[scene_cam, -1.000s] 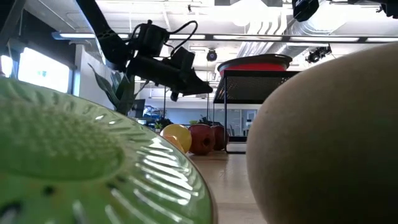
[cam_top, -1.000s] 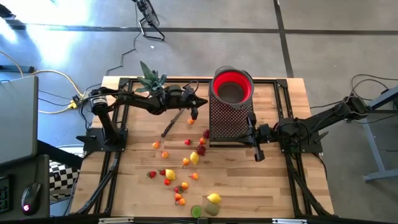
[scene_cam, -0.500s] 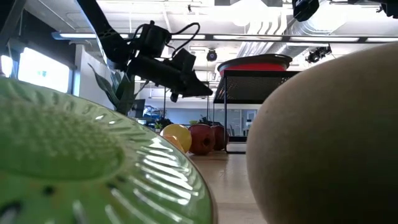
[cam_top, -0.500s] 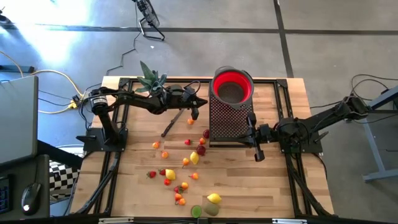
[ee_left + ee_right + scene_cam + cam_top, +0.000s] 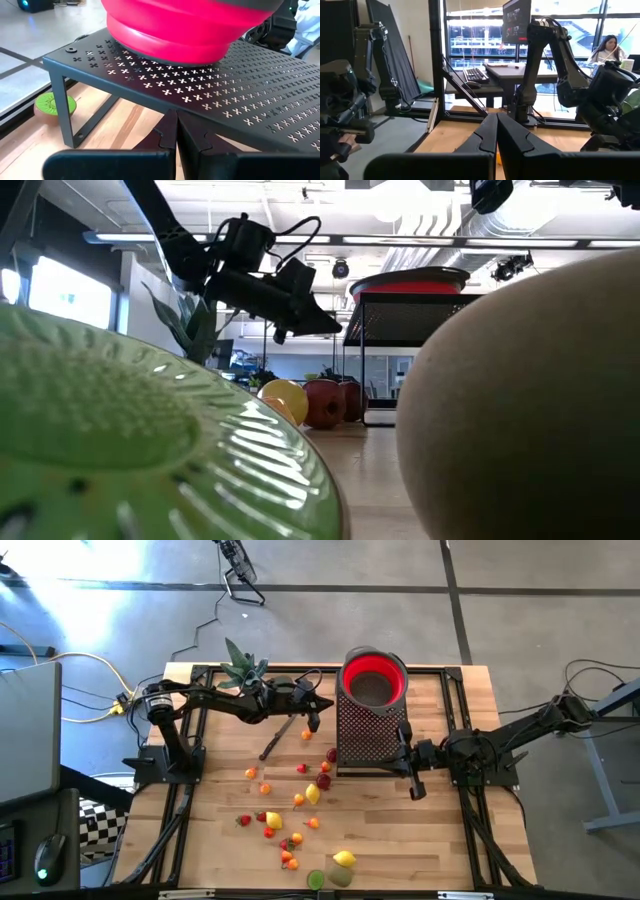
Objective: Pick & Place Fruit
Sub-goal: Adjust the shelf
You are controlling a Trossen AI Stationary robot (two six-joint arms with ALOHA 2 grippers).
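Note:
The fruit (image 5: 312, 794) is several small red, orange, yellow and green pieces lying loose on the wooden table, from its middle to its near edge. A kiwi slice (image 5: 130, 430) and a brown kiwi (image 5: 530, 410) fill the low view. My left gripper (image 5: 325, 705) hangs shut and empty above the table, just left of the black perforated rack (image 5: 372, 730), with its tips (image 5: 176, 125) pointing at the rack. The red bowl (image 5: 375, 678) stands on the rack's far end. My right gripper (image 5: 404, 752) is shut and empty at the rack's right side, held about level above the table.
A black-handled knife (image 5: 278, 738) lies under the left arm. A green spiky plant (image 5: 243, 668) stands at the far left. A black frame runs round the table's edges. A person (image 5: 610, 47) sits in the room beyond the table. Bare wood shows near the right edge.

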